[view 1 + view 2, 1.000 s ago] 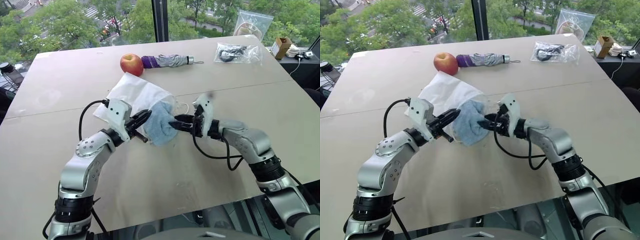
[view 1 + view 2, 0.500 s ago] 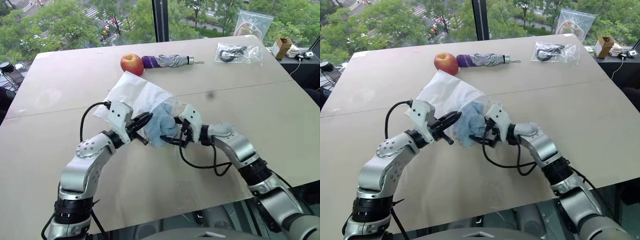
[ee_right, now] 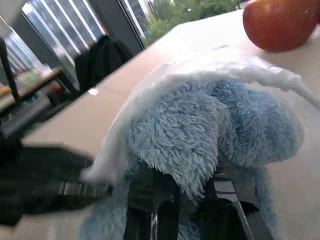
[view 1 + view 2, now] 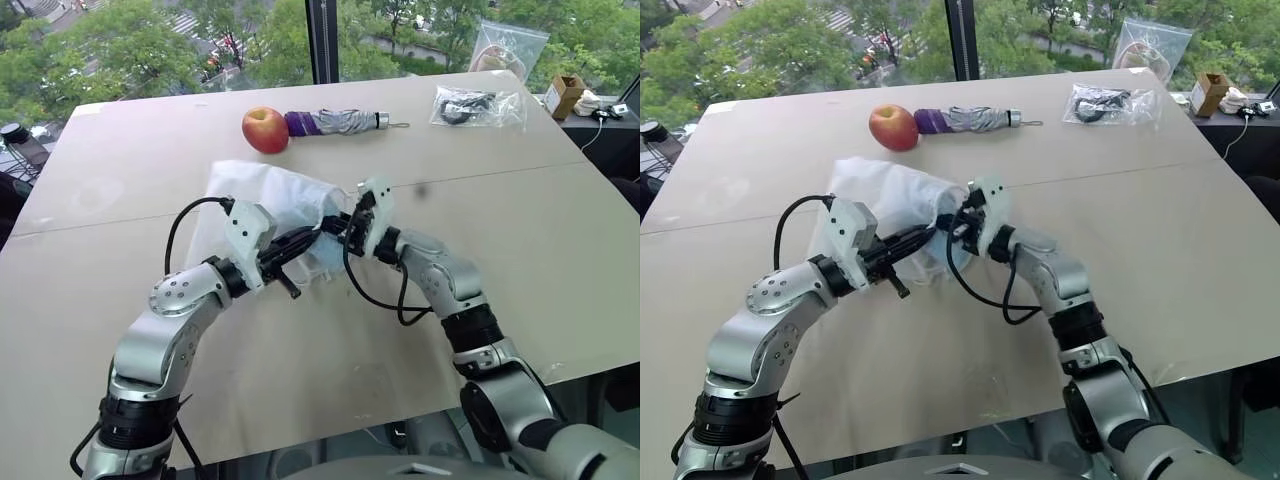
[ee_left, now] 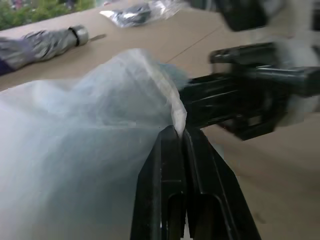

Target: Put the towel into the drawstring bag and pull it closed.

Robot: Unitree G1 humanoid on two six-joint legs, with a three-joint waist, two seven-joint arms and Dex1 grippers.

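Head stereo looks down; wrist cameras close.

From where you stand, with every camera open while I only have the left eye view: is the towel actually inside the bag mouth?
Observer: The right wrist view shows the towel lying under the white rim of the drawstring bag, so at least part of it is in.
Reviewer: Is the right pincer gripping it?
Observer: Its black fingers are buried in the blue pile, closed on the towel.
Reviewer: And the left pincer?
Observer: In the left wrist view the left pincer is shut on a fold of the bag's edge, holding the mouth up.
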